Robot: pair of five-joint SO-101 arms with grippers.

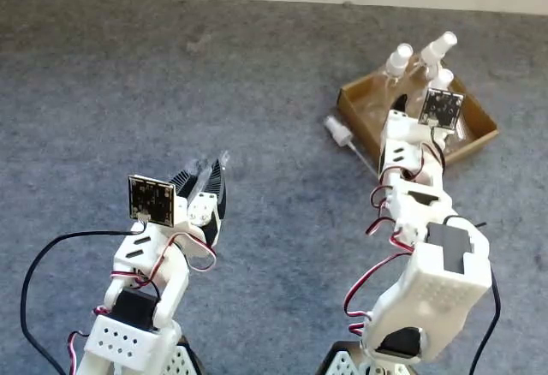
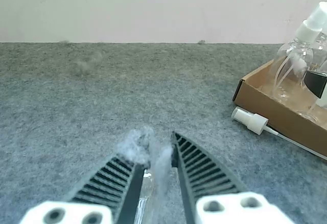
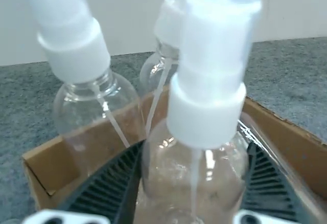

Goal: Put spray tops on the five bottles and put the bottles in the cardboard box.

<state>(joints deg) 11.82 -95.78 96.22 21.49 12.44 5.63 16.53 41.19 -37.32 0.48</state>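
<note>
My left gripper (image 1: 208, 171) (image 2: 150, 150) is at the near left, low over the grey carpet, shut on a thin clear strip (image 2: 155, 169) with grey fluff on it, which sticks out past the fingertips. A loose white spray top (image 1: 339, 130) (image 2: 249, 120) lies on the carpet just left of the cardboard box (image 1: 479, 127) (image 2: 276, 112). My right gripper (image 1: 409, 103) (image 3: 194, 155) is over the box, its fingers (image 3: 113, 183) open on both sides of a clear bottle (image 3: 204, 173) with a spray top on. Two more topped bottles (image 3: 94, 106) (image 3: 159, 65) stand behind it in the box.
The box sits at the far right, near the pale wall. Open carpet stretches across the middle and far left. A black cable (image 1: 34, 264) loops beside the left arm's base.
</note>
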